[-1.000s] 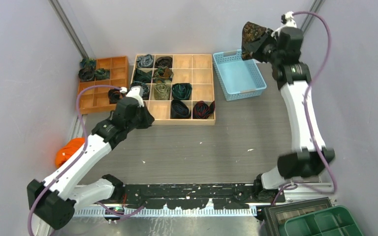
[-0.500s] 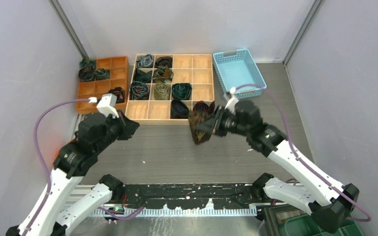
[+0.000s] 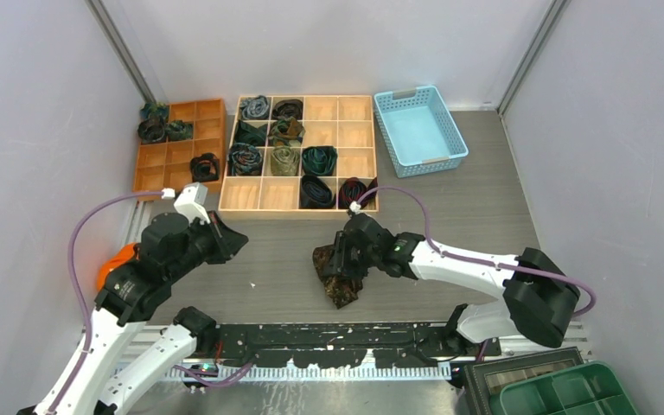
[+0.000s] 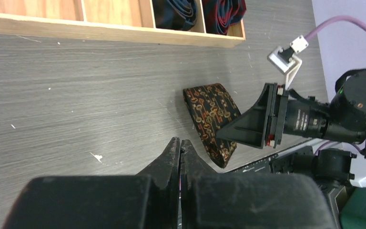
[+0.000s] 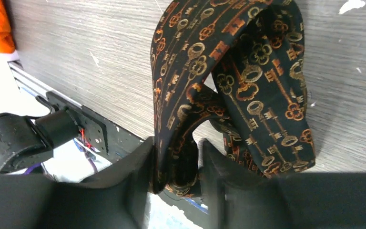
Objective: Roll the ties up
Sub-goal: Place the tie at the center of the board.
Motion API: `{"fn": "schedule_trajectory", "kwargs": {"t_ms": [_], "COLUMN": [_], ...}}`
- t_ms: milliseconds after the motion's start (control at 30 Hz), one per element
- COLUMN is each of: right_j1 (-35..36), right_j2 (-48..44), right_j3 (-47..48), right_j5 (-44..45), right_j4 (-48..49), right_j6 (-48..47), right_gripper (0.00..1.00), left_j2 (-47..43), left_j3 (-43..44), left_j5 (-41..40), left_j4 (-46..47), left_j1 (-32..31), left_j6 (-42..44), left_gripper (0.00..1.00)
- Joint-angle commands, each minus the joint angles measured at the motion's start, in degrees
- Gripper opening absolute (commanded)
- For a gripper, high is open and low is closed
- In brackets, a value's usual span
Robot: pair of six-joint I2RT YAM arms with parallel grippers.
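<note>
A dark brown tie with a gold key pattern (image 3: 337, 277) lies bunched on the table near the front edge. My right gripper (image 3: 333, 259) is opening around its folds; in the right wrist view the fabric (image 5: 248, 86) loops up from between the jaws of the right gripper (image 5: 176, 155). The tie also shows in the left wrist view (image 4: 212, 119), with the right gripper (image 4: 252, 126) on its right side. My left gripper (image 3: 236, 245) is shut and empty, hovering left of the tie; its closed tips (image 4: 180, 145) point at bare table.
A wooden compartment box (image 3: 298, 213) at the back holds several rolled ties. An orange tray (image 3: 160, 173) with rolled ties stands left of it, a blue basket (image 3: 419, 134) right of it. An orange cloth lump (image 3: 117, 259) lies at the left. A green bin (image 3: 571, 393) is at the bottom right.
My right arm has swung down from above the blue basket to the table's front, carrying the tie and laying it down. My left arm has pulled back toward the near left.
</note>
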Motion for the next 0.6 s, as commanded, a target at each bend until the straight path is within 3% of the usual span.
{"fn": "schedule_trajectory", "kwargs": {"t_ms": [0, 67, 167, 267, 367, 467, 567], "right_j1": [0.65, 0.68, 0.68, 0.70, 0.64, 1.07, 2.45], "right_j2": [-2.64, -5.10, -7.62, -6.41, -0.48, 7.64, 12.79], "right_j3": [9.14, 12.64, 16.89, 21.38, 26.32, 30.38, 31.38], "right_j5": [6.99, 11.23, 14.55, 18.27, 20.54, 19.48, 18.97], "right_j4": [-7.62, -13.69, -20.12, -26.04, -32.28, -36.04, -35.81], "right_j6": [-6.77, -9.68, -13.86, -16.93, -19.80, -21.89, -23.17], "right_gripper": [0.70, 0.87, 0.89, 0.86, 0.81, 0.67, 0.68], "left_j2": [-0.71, -0.89, 0.24, 2.48, 3.81, 4.19, 4.11], "left_j3": [-1.34, -2.90, -5.31, -7.31, -6.89, -5.53, -4.48], "left_j5": [4.02, 3.88, 4.98, 5.54, -1.63, -6.54, -6.89], "left_j4": [1.87, 2.65, 5.66, 9.93, 10.89, 10.22, 8.87], "left_j1": [-0.23, -0.31, -0.49, -3.52, -10.25, -15.57, -16.48], "left_j6": [-1.02, -1.19, -2.30, -3.60, -3.59, -3.40, -3.86], "left_gripper": [0.00, 0.00, 0.00, 0.00, 0.00, 0.00, 0.00]}}
